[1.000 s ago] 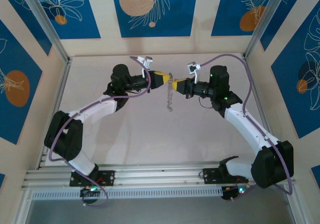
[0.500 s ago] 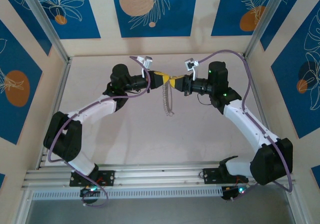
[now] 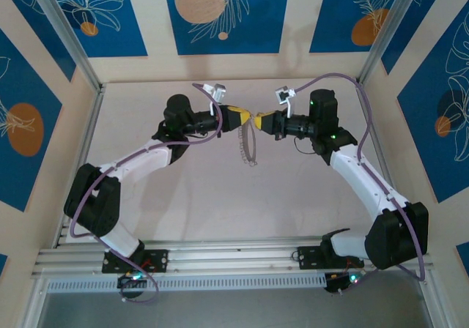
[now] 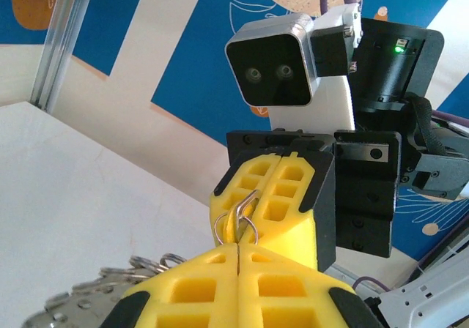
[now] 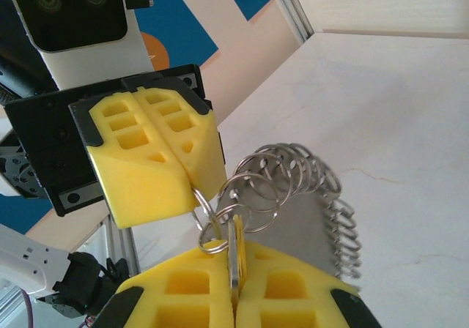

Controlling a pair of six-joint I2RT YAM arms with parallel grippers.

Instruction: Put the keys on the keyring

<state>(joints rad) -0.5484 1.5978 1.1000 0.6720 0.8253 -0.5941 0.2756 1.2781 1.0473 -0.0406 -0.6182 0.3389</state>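
Yellow-tipped left end effector (image 4: pixel 238 251) and right end effector (image 5: pixel 233 269) both clamp keyring (image 5: pixel 293 174); keys indistinguishable.

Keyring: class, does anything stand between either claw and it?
Nothing visible does. The left claw and the right claw meet tip to tip, each shut on small silvery loops of the keyring, whose remaining loops hang from them.

- Top view: keyring (image 3: pixel 247 146) hangs below the grippers; narrow hoop distinguishable from fringe.
- Left wrist view: keyring blurred at lower left, cut off by bottom edge.
- Right wrist view: keys (image 5: pixel 234 249) edge-on, mostly buried between right gripper (image 5: pixel 234 269) pads.
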